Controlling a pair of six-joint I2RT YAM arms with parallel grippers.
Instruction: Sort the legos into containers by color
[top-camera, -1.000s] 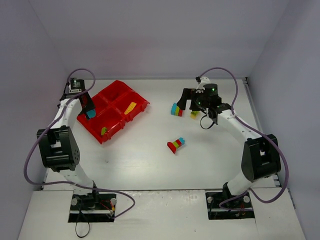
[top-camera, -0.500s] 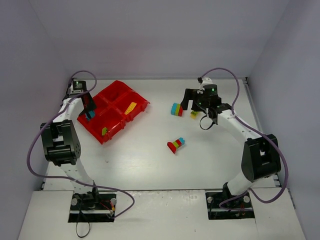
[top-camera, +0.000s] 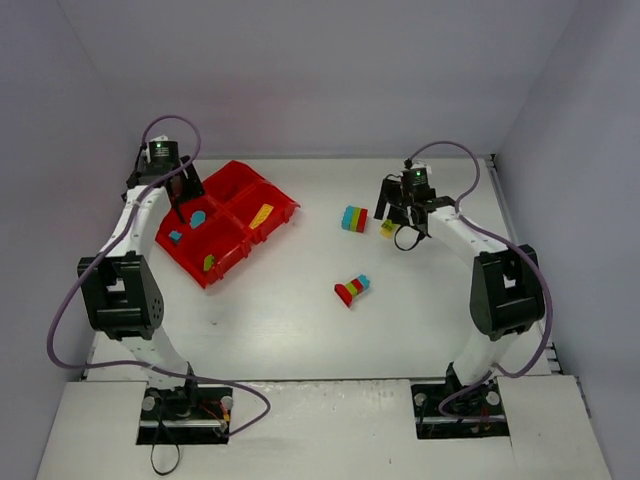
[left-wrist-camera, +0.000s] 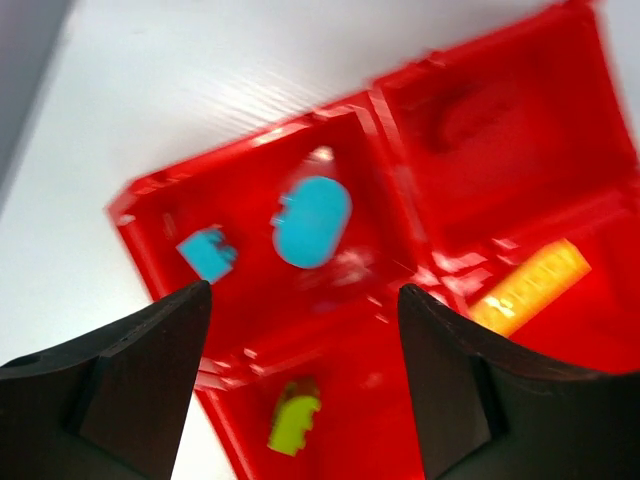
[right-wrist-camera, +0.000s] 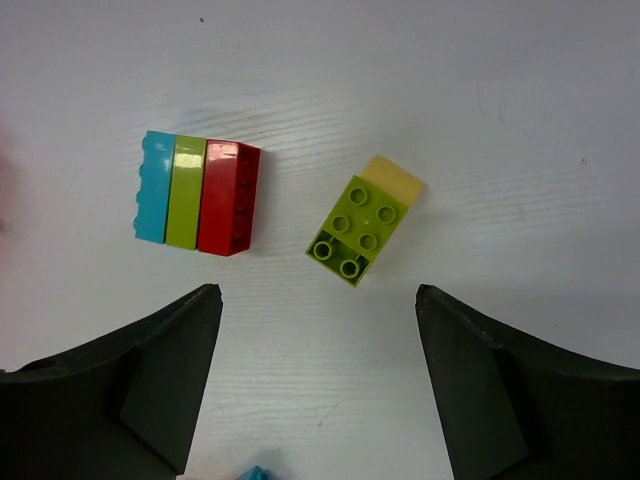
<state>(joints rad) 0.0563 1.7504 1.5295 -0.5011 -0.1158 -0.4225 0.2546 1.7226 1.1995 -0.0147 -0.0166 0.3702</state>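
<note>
The red four-compartment tray (top-camera: 243, 190) lies at the far left. Its left compartment holds two teal-blue legos (left-wrist-camera: 311, 221) (left-wrist-camera: 207, 253). A lime green lego (left-wrist-camera: 293, 428) lies in the near compartment and a yellow one (left-wrist-camera: 528, 288) in the right. My left gripper (left-wrist-camera: 305, 290) hovers open over the tray, nothing between its fingers. My right gripper (right-wrist-camera: 318, 290) is open above the table, just near of a green-on-yellow lego (right-wrist-camera: 357, 230). A teal, green and red stack (right-wrist-camera: 197, 195) lies to its left.
A second multicolour stack (top-camera: 351, 289) lies mid-table, nearer the arm bases. Grey walls close in the table at the back and both sides. The right arm's cable (top-camera: 440, 150) loops above its wrist.
My left gripper opened and let go of a teal-blue lego, which now lies in the tray's left compartment; the wrist pulled back. My right gripper shifted right over the green-yellow lego, jaws narrowing slightly.
</note>
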